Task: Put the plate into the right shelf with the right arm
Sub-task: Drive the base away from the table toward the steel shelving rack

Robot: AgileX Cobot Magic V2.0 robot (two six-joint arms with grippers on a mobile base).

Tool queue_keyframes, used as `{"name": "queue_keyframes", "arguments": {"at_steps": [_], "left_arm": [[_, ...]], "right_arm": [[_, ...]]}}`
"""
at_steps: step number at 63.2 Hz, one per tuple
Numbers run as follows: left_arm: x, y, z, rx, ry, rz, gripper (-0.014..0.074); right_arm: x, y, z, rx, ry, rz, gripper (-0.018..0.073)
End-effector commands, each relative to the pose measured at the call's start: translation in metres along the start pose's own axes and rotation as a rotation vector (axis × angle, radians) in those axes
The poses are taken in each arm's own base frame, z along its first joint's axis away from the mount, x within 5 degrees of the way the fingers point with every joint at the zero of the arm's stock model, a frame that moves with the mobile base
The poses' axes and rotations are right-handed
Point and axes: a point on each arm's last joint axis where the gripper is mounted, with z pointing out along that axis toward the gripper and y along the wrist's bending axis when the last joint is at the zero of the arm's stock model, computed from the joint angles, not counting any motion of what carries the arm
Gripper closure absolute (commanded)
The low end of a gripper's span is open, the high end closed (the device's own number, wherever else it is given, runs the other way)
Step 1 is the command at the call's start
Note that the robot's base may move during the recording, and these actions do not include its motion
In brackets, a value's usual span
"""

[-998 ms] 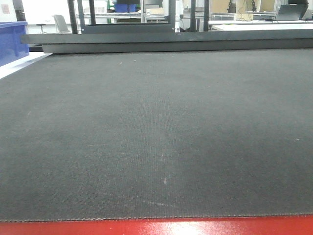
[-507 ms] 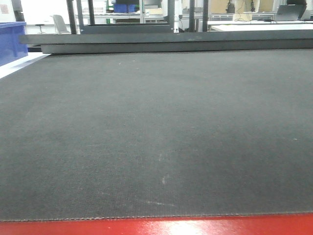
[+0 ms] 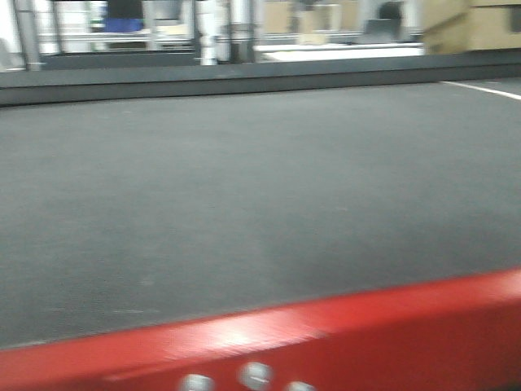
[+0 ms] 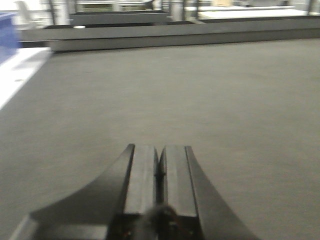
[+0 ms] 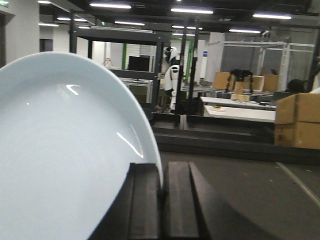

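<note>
Front view, blurred: a dark grey woven mat [image 3: 244, 187] covers a red-framed table [image 3: 366, 326], whose near edge carries small round silver fittings [image 3: 256, 375]. A low dark raised beam [image 3: 244, 77] runs along the mat's far edge. Beyond it stand pale uprights, brown cardboard boxes [image 3: 472, 24] at far right and a small blue shape [image 3: 124, 24] at far left, too blurred to identify.

Left wrist view: the black left gripper [image 4: 159, 150] hangs over the same mat, its two fingers pressed together with nothing between them. A white strip of surface [image 4: 20, 70] borders the mat at left, and the corner of a blue plastic bin [image 4: 7, 30] shows at far left.

Right wrist view: the black right gripper [image 5: 163, 170] pinches the rim of the plain round white plate [image 5: 70, 150], which stands on edge, fills the left half of the frame and hides everything behind it. Farther off are a black-framed rack [image 5: 120, 36], a white humanoid figure [image 5: 173, 75], white tables [image 5: 240, 112] and more boxes at right, under strip ceiling lights [image 5: 190, 10].
</note>
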Motion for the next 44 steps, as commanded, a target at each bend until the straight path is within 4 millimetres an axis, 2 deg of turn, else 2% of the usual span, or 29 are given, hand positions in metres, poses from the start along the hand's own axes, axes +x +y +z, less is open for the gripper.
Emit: {"name": "queue_keyframes", "arguments": {"at_steps": [1,44], "left_arm": [[-0.0054,0.0017,-0.0008,-0.019,-0.082,-0.006,0.0643],[-0.0054,0.0017,-0.0008,-0.019,-0.082,-0.006,0.0643]], "right_arm": [[-0.0152,0.0015,0.0002,-0.012,-0.101,-0.023,0.0504],[-0.0151,0.0014,0.0002,-0.012,-0.100,-0.023,0.0504]]}}
